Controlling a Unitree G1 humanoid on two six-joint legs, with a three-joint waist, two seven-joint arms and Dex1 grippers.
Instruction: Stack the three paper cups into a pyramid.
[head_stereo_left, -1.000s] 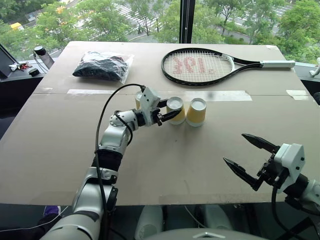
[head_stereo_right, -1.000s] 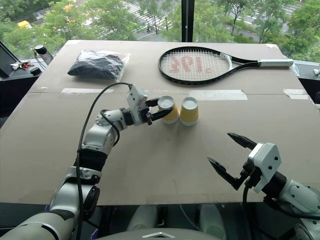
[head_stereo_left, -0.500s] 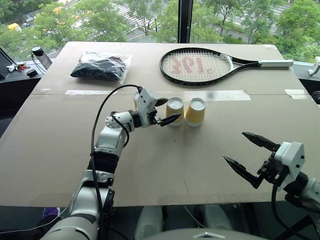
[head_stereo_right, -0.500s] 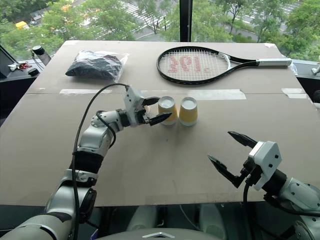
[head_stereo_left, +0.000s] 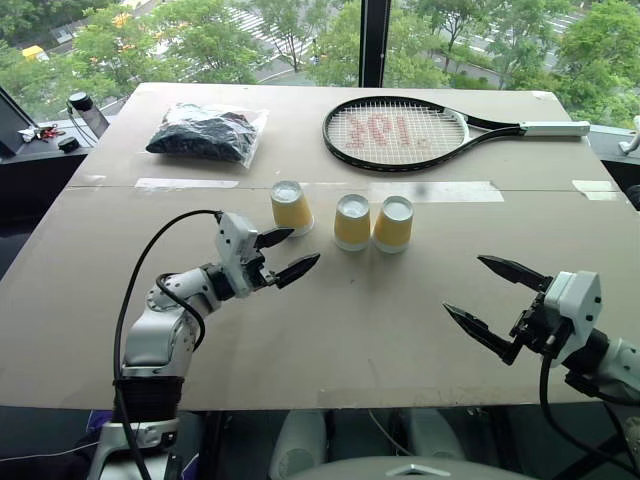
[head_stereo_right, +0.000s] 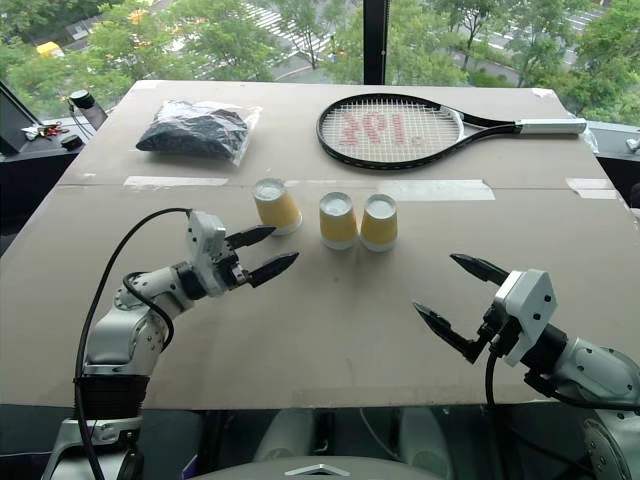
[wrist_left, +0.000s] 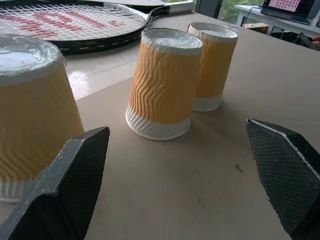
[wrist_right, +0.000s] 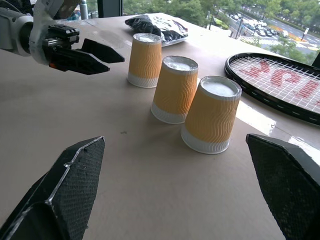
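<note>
We see our left gripper (head_stereo_left: 283, 254) spread and empty, nearest the lone third cup (head_stereo_left: 291, 207) just beyond it; two base cups (head_stereo_left: 372, 222) touch, right gripper (head_stereo_left: 497, 299) gaping too

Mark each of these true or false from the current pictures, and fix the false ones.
1. All three cups stand upside down on the table. True: left cup, middle cup, right cup.
2. One cup is already stacked on two others. False: none is stacked; all stand in a row on the table.
3. The left pincer holds a cup. False: it is open and empty, near the left cup.
4. The right pincer is open and empty. True.
5. The racket lies beyond the cups. True.
6. The dark bag lies beside the racket's handle. False: it lies at the far left, away from the handle.
</note>
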